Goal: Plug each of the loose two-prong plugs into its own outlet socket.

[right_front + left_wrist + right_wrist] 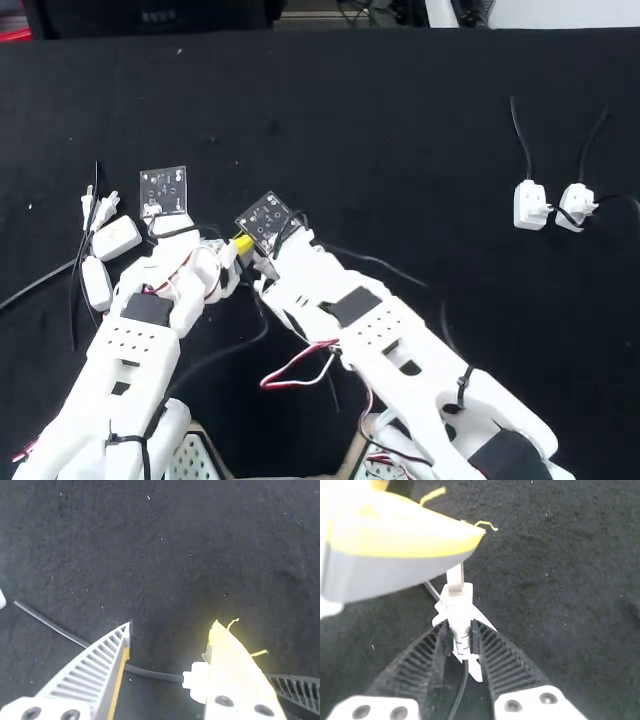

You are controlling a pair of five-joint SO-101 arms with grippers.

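My right gripper [460, 626] is shut on a white two-prong plug [457, 602]. Its prongs point away from the wrist and its black cord runs back between the fingers. My left gripper [171, 626] is open just in front of it. The cord [150, 672] of another white piece lying below crosses between its grey finger [107, 662] and its yellow-faced finger [227, 660], and the yellow finger [395, 535] hangs right over the prongs. From above, both grippers [232, 255] [262, 264] meet left of the table's centre. Two white oblong corded pieces [115, 237] [97, 283] lie to their left.
Two white boxy pieces [530, 204] [576, 207] with black cords sit at the far right. A small pronged white piece [100, 205] lies at the left. Black cables [40, 285] trail over the black cloth near the arms. The back and middle right of the table [400, 120] are bare.
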